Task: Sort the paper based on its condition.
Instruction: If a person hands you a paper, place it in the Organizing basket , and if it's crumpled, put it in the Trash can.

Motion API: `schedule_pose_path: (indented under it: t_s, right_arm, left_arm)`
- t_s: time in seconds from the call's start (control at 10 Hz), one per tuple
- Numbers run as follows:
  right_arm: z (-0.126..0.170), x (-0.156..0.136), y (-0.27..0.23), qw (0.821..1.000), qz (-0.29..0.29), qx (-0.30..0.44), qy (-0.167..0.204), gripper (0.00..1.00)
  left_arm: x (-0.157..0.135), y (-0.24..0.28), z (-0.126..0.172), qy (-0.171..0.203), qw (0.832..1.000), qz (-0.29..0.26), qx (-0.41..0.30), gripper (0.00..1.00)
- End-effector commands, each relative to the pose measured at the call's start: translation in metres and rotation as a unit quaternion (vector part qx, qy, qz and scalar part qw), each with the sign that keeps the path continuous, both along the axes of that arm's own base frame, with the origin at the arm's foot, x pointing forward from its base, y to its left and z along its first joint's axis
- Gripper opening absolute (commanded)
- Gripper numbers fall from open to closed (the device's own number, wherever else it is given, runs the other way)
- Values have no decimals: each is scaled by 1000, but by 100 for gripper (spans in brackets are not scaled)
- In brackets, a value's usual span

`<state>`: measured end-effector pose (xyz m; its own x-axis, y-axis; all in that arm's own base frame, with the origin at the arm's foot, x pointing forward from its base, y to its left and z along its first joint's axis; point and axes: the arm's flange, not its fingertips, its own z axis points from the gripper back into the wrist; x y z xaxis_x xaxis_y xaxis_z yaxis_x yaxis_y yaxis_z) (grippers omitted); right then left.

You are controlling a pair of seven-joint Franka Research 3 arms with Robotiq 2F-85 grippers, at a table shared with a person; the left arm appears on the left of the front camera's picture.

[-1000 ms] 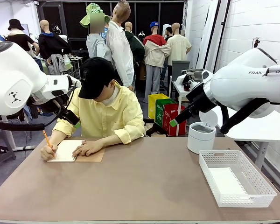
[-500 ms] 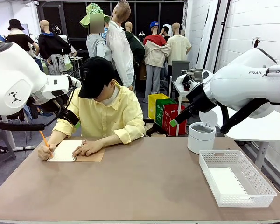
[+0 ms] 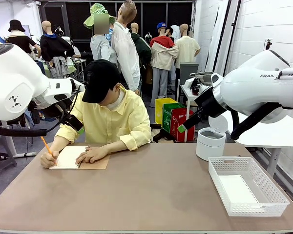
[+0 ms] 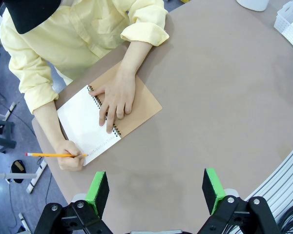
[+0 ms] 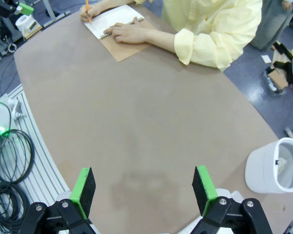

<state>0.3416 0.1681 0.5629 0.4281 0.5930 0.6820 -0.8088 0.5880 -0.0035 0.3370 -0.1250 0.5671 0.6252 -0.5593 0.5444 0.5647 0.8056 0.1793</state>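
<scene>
A person in a yellow shirt [image 3: 107,122] is sitting at the far side of the bench [image 3: 146,195], at about 11 o'clock in the front view, and writing in a spiral notebook [image 3: 71,157] with an orange pencil [image 3: 45,144]. One hand [image 3: 50,159] is gripping the pencil while the other hand [image 3: 92,154] is lying flat across the open notebook. The paper [image 3: 237,189] is lying flat inside the white basket [image 3: 219,190] at about 4 o'clock in the front view, and a white round bin [image 3: 210,144] is standing just beyond the basket.

The left wrist view is giving what the front view does not: the left end effector [image 4: 156,187] is hovering above bare bench with its green pads [image 4: 98,186] spread wide and pinching nothing. There the notebook's partly written page is lying beside its opened brown cover at about 10 o'clock, with the pencil tip touching the page's edge.

The right wrist view is showing the right end effector [image 5: 143,187] likewise spread wide and empty above the bench. The bin's open top is showing at 4 o'clock in that view, with something pale inside; I cannot tell what it is. The person's forearms and the notebook are lying at 12 o'clock.
</scene>
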Motion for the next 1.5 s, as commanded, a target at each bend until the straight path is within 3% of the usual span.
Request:
schedule_pose_path:
  t_s: [0.0, 1.4]
  right_arm:
    - [0, 1, 0, 1000, 0, 0, 1, 100]
    - [0, 1, 0, 1000, 0, 0, 1, 100]
  left_arm:
    - [0, 1, 1, -1, 1000, 0, 0, 100]
    - [0, 1, 1, -1, 1000, 0, 0, 100]
